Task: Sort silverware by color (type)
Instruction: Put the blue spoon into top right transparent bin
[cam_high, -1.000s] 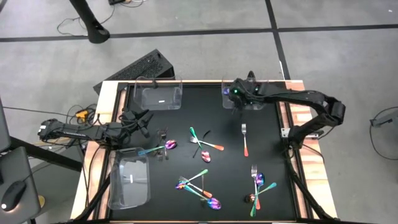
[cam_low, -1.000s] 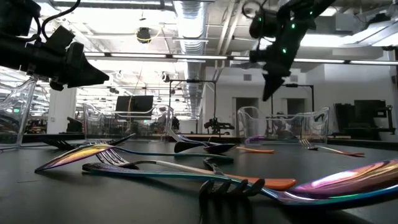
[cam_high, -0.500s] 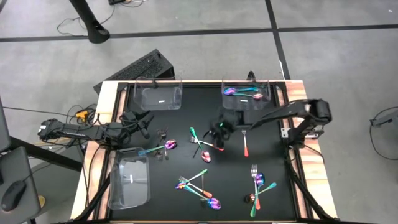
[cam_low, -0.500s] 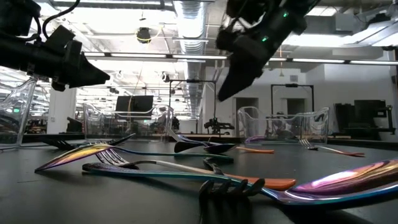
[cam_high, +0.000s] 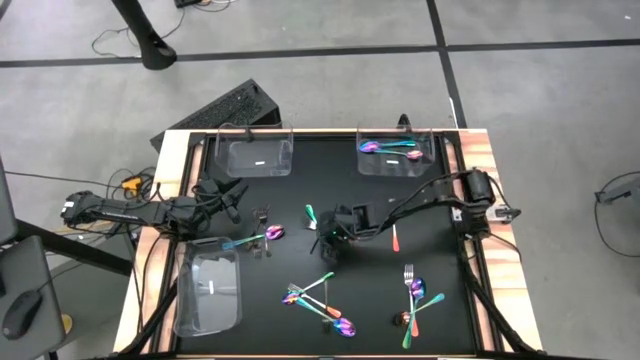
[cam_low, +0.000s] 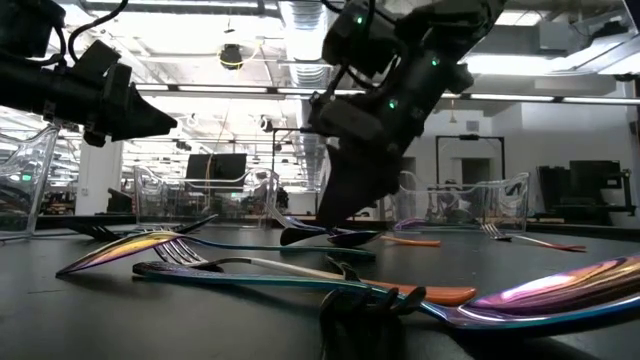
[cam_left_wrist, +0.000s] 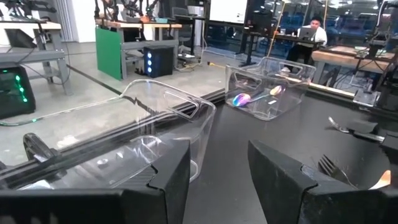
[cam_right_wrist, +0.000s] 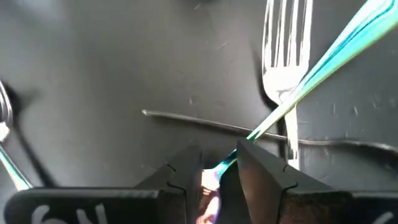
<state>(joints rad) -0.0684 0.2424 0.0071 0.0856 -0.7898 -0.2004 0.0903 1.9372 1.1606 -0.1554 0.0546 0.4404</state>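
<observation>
right pincer (cam_high: 330, 238) down over the middle cluster of silverware (cam_high: 325, 232) on the tabletop (cam_high: 300, 190); its fingers (cam_right_wrist: 264, 171) stand slightly apart astride an iridescent handle (cam_right_wrist: 323, 65), not yet clamped. beside that handle, touching it, lies a grey fork (cam_right_wrist: 283, 74). judged light, stiff, thin and slick: best pinched across the narrow handle, clear of the neighbours. two iridescent pieces already lie in the far right tray (cam_high: 432, 150), well beyond the cluster. left pincer (cam_left_wrist: 217, 168) waits open, left of the cluster, near an empty tray (cam_left_wrist: 168, 124).
</observation>
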